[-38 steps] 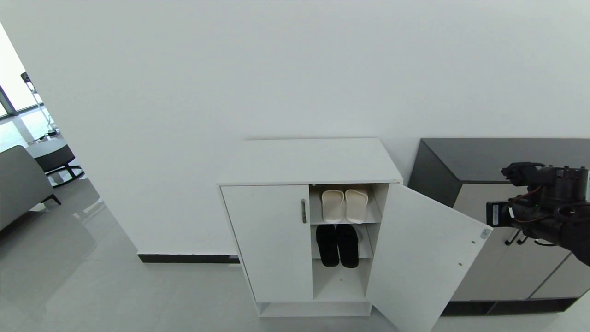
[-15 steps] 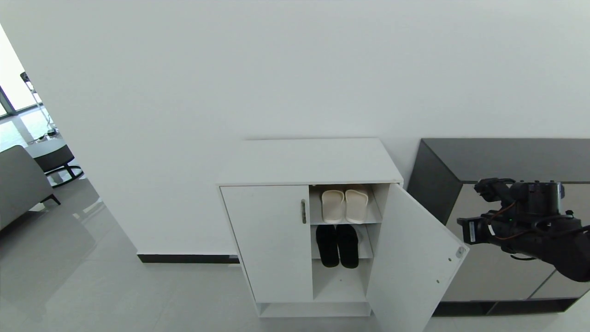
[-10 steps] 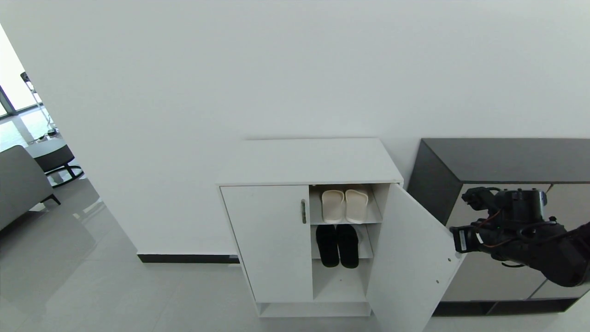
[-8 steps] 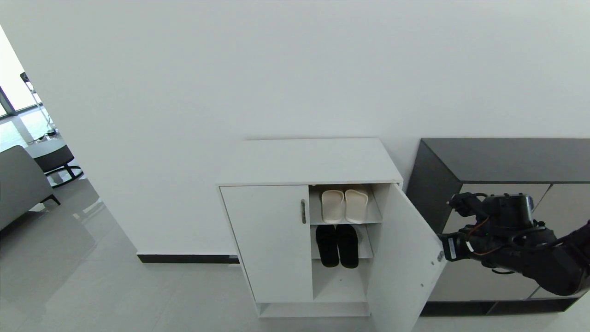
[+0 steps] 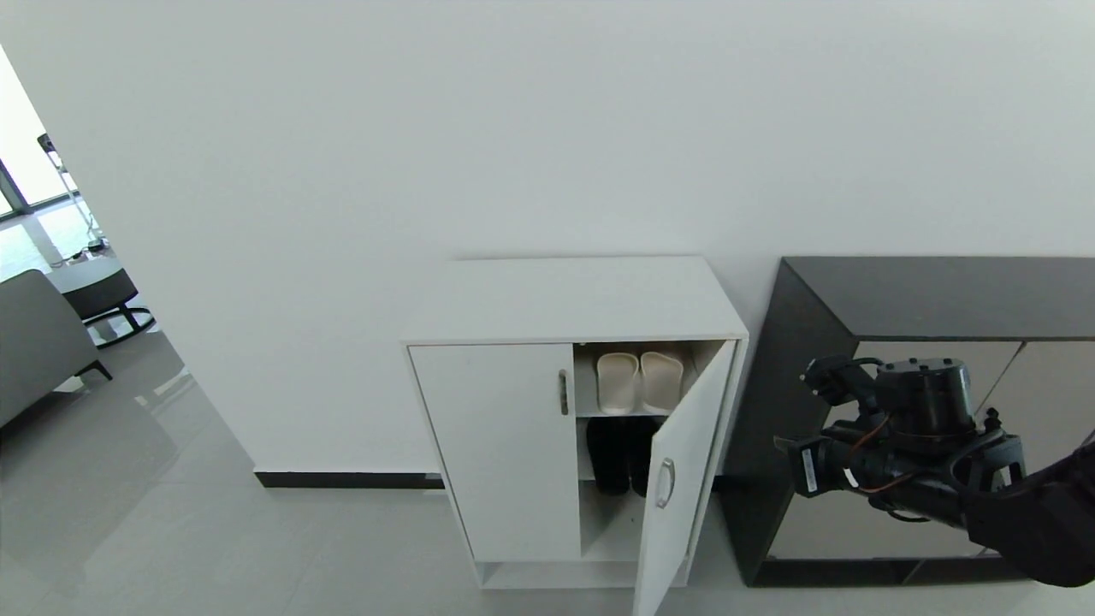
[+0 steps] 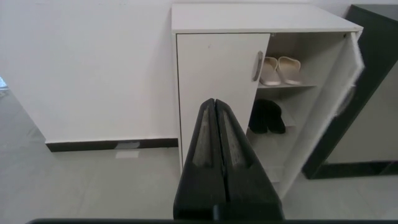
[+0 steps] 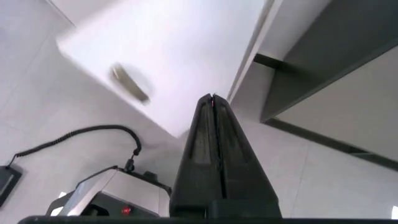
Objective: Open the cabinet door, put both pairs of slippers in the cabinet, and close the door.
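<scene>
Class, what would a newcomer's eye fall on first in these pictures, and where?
The white cabinet against the wall, its right door half open. Inside, cream slippers sit on the upper shelf, black slippers beneath them. The shut right gripper hovers beside the door.

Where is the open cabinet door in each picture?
Head view: the open cabinet door stands half-shut before the shelves.
Left wrist view: the door is between the shelves and the dark cabinet.
Right wrist view: the door is the white panel with a handle.
Shared landmark: the dark cabinet beside it.
</scene>
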Robot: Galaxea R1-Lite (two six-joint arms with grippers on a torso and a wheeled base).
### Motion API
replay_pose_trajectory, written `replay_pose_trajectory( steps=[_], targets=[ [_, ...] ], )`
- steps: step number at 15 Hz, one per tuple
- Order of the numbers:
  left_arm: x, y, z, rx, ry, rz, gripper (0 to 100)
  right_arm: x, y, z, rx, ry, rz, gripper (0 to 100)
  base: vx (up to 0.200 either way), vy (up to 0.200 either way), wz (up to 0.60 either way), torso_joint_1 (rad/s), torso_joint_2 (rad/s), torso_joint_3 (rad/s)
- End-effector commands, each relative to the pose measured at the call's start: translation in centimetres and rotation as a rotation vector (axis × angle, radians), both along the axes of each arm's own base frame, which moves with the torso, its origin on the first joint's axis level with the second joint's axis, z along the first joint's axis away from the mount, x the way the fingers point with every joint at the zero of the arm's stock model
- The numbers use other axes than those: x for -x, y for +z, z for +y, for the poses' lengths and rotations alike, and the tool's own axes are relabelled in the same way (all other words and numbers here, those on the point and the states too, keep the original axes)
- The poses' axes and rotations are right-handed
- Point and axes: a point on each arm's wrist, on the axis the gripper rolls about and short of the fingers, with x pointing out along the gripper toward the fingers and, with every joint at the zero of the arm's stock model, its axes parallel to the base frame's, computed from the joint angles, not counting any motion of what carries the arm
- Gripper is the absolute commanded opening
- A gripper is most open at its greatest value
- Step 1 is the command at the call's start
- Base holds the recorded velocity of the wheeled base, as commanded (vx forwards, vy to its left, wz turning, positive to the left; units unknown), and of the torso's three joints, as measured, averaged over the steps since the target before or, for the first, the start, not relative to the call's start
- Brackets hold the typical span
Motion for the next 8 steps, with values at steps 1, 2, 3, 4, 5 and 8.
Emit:
replay_pose_trajectory(
  steps=[1, 2, 3, 4, 5, 8],
  targets=[
    [0.0, 0.0, 0.0, 0.0, 0.0, 0.0, 0, 0.3, 0.3, 0.4, -0.005, 0.015, -0.009, 0, 0.0, 0.0, 0.0, 0.0, 0.0, 0.0],
    [0.0, 0.0, 0.0, 0.0, 0.001, -0.001, 0, 0.4, 0.2, 0.7, -0.007, 0.024, -0.007, 0, 0.0, 0.0, 0.0, 0.0, 0.0, 0.0],
    [0.0, 0.0, 0.0, 0.0, 0.001, -0.001, 0, 0.4, 0.2, 1.1, -0.014, 0.034, -0.004, 0, 0.0, 0.0, 0.0, 0.0, 0.0, 0.0],
    [0.0, 0.0, 0.0, -0.001, 0.0, 0.0, 0, 0.3, 0.1, 2.0, -0.059, 0.033, 0.008, 0, 0.0, 0.0, 0.0, 0.0, 0.0, 0.0],
    [0.0, 0.0, 0.0, -0.001, 0.001, 0.0, 0, 0.1, 0.2, 3.4, -0.14, 0.024, -0.002, 0, 0.0, 0.0, 0.0, 0.0, 0.0, 0.0],
    [0.0, 0.0, 0.0, -0.001, 0.001, 0.0, 0, -0.8, -1.4, 6.4, -0.159, -0.08, -0.078, 0, 0.0, 0.0, 0.0, 0.0, 0.0, 0.0]
  ],
)
